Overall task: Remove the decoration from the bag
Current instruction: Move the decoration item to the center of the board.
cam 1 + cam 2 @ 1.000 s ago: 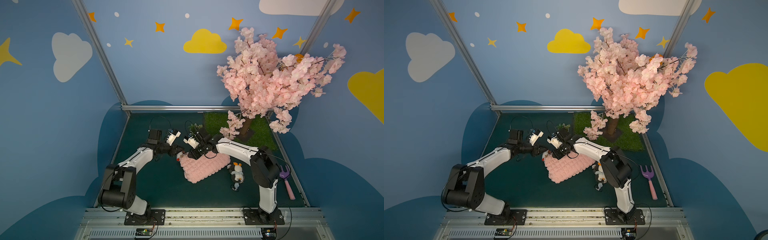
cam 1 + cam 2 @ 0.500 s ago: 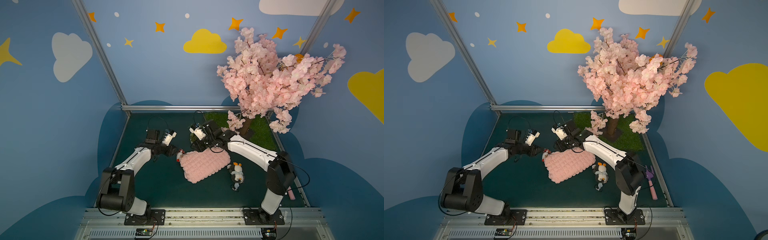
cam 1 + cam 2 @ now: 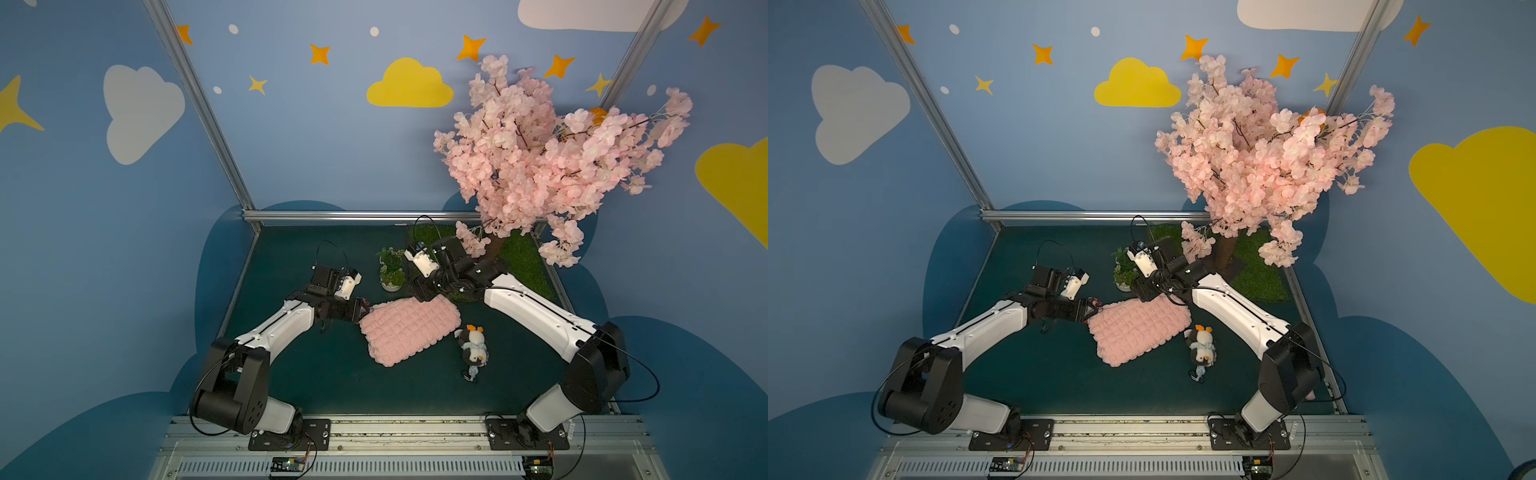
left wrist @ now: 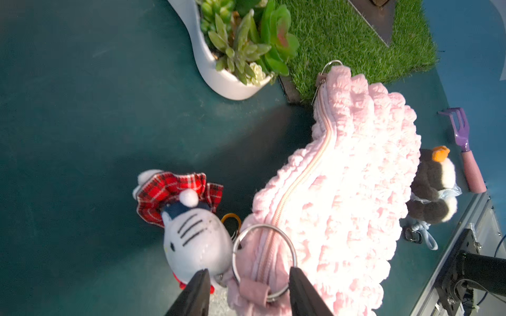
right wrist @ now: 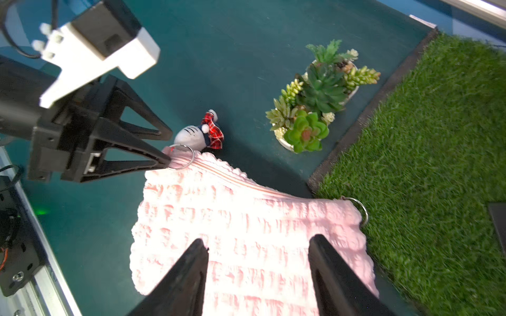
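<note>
We view a staged robot test cell. Cloud-painted walls (image 3: 332, 145), aluminium framing (image 3: 199, 112) and a blossom tree (image 3: 540, 158) mark it.

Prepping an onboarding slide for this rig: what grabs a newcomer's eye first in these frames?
The tall pink artificial blossom tree dominates the back right corner, standing on a green turf mat. Mid-table, the puffy pink quilted pouch lies under the open right gripper, with the open left gripper at its ringed corner. A small white plush cat in a red plaid dress lies beside that corner's metal ring.
</note>
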Motion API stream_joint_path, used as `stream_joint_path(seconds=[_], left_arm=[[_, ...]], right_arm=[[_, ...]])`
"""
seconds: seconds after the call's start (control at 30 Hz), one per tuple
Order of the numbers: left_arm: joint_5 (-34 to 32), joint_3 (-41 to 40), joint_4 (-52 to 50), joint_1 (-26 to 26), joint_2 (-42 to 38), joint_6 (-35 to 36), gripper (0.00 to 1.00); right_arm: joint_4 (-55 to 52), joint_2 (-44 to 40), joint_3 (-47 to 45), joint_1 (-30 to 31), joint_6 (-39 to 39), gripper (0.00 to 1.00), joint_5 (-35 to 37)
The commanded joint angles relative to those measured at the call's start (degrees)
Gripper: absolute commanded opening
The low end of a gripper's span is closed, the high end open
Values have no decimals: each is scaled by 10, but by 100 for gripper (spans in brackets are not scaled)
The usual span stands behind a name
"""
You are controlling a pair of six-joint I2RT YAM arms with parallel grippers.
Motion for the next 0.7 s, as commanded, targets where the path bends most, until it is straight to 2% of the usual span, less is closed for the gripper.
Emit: stream_joint_path(seconds=[0.0,0.13,0.3,0.57,0.67], left_arm=[[-25,-2,5,-13,-15,-15,50],[-49,17,4,-10,6,-5,50],[-95,74,-50,31,33,-10,50],[-41,60,-28,34,83,-81,51],[-36,72,-25,21,105,-85,51]], right_arm=[[-17,-32,-20,-12,-11,63,22],[-22,-44,-34,-24,-11,63,25],[-24,-43,-36,-31,-11,64,23],[-24,-34,-33,-34,-9,65,25],[-24,-31,-35,-34,-9,66,24]])
